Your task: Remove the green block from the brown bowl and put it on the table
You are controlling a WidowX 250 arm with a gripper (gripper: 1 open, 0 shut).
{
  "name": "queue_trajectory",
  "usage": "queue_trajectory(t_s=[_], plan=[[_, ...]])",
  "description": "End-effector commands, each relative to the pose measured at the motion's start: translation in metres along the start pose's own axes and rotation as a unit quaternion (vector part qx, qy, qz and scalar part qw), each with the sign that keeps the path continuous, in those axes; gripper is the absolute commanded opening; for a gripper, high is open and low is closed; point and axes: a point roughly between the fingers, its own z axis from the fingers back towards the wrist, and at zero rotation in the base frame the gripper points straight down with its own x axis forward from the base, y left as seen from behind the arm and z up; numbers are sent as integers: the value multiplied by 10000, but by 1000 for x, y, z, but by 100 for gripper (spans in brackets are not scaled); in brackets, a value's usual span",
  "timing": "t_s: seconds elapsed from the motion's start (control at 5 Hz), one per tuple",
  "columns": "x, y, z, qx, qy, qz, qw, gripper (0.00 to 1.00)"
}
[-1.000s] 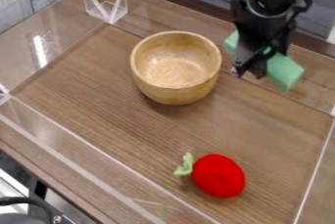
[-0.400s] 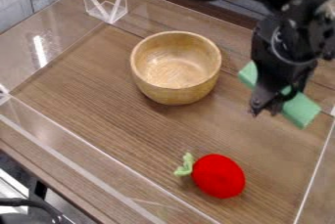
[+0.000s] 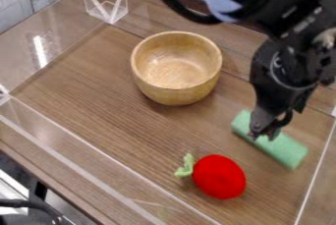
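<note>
The green block (image 3: pixel 284 151) lies flat on the table (image 3: pixel 112 136) at the right, well clear of the brown bowl (image 3: pixel 176 67), which stands empty at the centre. My gripper (image 3: pixel 266 127) points steeply down over the block's left end, and one dark finger crosses in front of that end. The other finger shows beside it, with a small gap between the jaws. I cannot tell whether the fingers still press on the block.
A red plush fruit with a green leaf (image 3: pixel 218 176) lies at the front, just left of the block. Low clear acrylic walls (image 3: pixel 105 5) edge the table, and the right wall runs close behind the block.
My gripper has carried the green block down and toward the front right, from beside the bowl's rim to the tabletop, where the block now lies flat.
</note>
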Motion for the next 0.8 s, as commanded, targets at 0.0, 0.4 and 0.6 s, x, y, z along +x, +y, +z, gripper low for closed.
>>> queue_trajectory(t_s=[0.0,0.4,0.6], plan=[[0,0,-7,-23,92,109,9999,100],[2,5,-30,122,143,193,9996,100],[5,4,-38,164,157,206,9995,100]])
